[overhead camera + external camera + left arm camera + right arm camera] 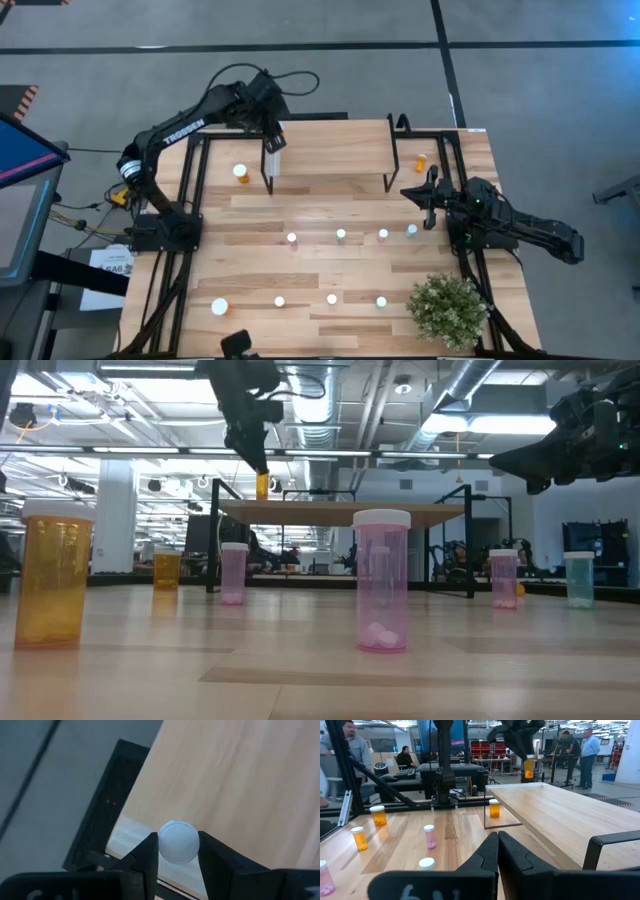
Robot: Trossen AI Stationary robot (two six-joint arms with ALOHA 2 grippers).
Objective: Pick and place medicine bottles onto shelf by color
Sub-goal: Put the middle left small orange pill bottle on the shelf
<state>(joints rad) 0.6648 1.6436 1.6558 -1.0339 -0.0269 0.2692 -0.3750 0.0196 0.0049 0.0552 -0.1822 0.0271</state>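
My left gripper (273, 146) hangs over the left end of the shelf (340, 512), shut on a small orange bottle (262, 485) with a white cap. My right gripper (498, 839) is shut and empty, above the table near the shelf's right end (432, 182). Other white-capped bottles stand on the table: a larger orange one (241, 173), a middle row of pink (292, 238) and teal (341, 235) ones, and a near row (332, 299). One orange bottle (422, 160) lies on its side to the right of the shelf. My left gripper pinches the small orange bottle at its white cap (179, 841), one finger (147, 855) on each side. The fingers come from above, pointing down. The bottle hangs upright below them, its orange body (528, 769) lifted clear just above the shelf top.
A green potted plant (450, 305) stands at the table's near right corner. Black frame rails (190, 200) run along both table sides. The shelf top (240, 780) has a whitish strip under the left gripper. People and desks show in the room beyond the table.
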